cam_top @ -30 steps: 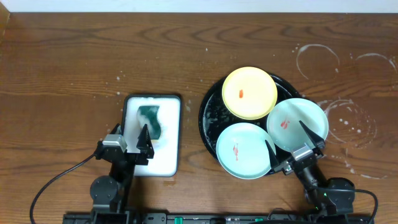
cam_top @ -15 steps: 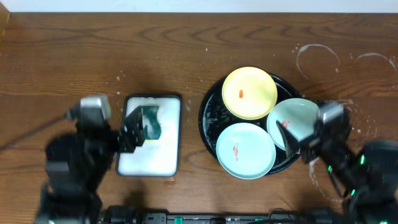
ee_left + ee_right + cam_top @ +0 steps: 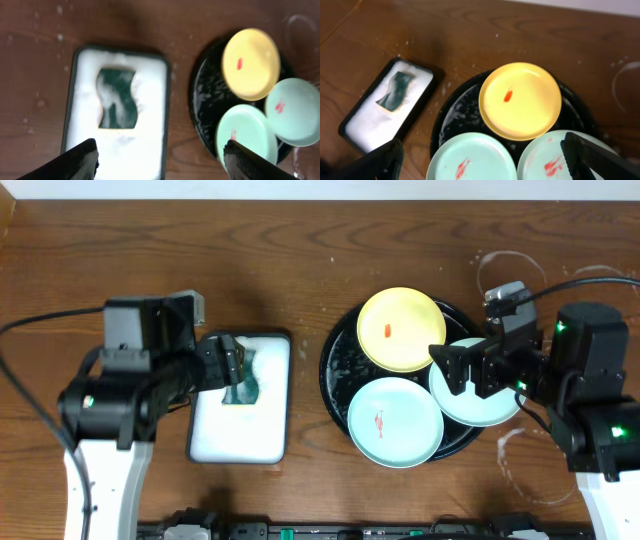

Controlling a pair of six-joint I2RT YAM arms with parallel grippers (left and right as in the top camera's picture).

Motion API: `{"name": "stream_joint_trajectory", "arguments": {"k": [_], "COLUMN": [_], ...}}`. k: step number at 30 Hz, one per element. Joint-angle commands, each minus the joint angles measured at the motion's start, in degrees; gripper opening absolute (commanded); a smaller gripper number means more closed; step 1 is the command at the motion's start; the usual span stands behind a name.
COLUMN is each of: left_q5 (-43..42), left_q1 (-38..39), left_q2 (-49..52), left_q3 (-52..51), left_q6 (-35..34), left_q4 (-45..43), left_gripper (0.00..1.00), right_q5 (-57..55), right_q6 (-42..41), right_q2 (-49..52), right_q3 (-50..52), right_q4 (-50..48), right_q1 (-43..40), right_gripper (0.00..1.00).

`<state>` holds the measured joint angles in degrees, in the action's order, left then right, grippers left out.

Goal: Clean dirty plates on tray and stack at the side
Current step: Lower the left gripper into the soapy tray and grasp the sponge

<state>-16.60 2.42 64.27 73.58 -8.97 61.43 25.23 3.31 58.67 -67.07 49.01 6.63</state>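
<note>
Three dirty plates lie on the black tray (image 3: 335, 365): a yellow plate (image 3: 401, 329) at the back, a mint plate (image 3: 395, 421) in front, and a second mint plate (image 3: 490, 405) at the right, partly under my right arm. Each has a red smear. My right gripper (image 3: 466, 370) hangs open and empty above the right mint plate. In the right wrist view (image 3: 487, 161) both mint plates (image 3: 470, 160) (image 3: 545, 160) show. My left gripper (image 3: 226, 365) is open and empty above the white tray (image 3: 240, 435); it shows in the left wrist view (image 3: 160, 162).
A green sponge (image 3: 118, 98) lies in foam on the white rectangular tray (image 3: 150, 65), left of the black tray (image 3: 205, 100). Whitish ring stains (image 3: 510, 275) mark the wood tabletop at the right and back right. Cables trail from both arms.
Both arms have risen from the front edge and swung out over the table. The left is now over the white tray, the right over the right mint plate. The plates have not moved.
</note>
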Motion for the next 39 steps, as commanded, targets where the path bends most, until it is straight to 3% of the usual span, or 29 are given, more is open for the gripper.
{"name": "stream_joint_trajectory", "arguments": {"k": [1, 3, 7, 21, 31, 34, 39], "left_q5": [0.0, -0.2, 9.1, 10.3, 10.3, 10.2, 10.2], "left_q1": [0.2, 0.2, 0.2, 2.5, 2.6, 2.5, 2.5], "left_q2": [4.6, 6.8, 12.9, 38.6, 47.6, 49.8, 48.0], "left_q3": [-1.5, -1.5, -1.8, -5.1, -5.1, -5.1, -3.8], "left_q6": [0.1, 0.9, 0.2, -0.3, -0.9, -0.9, -0.9], "left_q4": [1.4, 2.3, 1.2, -8.1, -13.9, -14.4, -10.3], "left_gripper": [0.81, 0.82, 0.78, 0.57, 0.27, 0.07, 0.07], "right_q5": [1.6, 1.6, 1.6, 1.6, 1.6, 1.6, 1.6], "right_q6": [-1.4, -1.4, -1.4, -1.6, -1.6, -1.6, -1.6], "right_q2": [0.9, 1.2, 1.4, 1.5, 1.5, 1.5, 1.4], "right_q3": [-1.0, -1.0, -1.0, -1.0, -1.0, -1.0, -1.0], "right_q4": [0.8, 1.4, 2.2, 3.1, 3.7, 3.7, 3.8], "right_q1": [0.6, 0.6, 0.6, 0.6, 0.6, 0.6, 0.6], "right_gripper": [0.99, 0.99, 0.99, 0.95, 0.93, 0.93, 0.92]}}
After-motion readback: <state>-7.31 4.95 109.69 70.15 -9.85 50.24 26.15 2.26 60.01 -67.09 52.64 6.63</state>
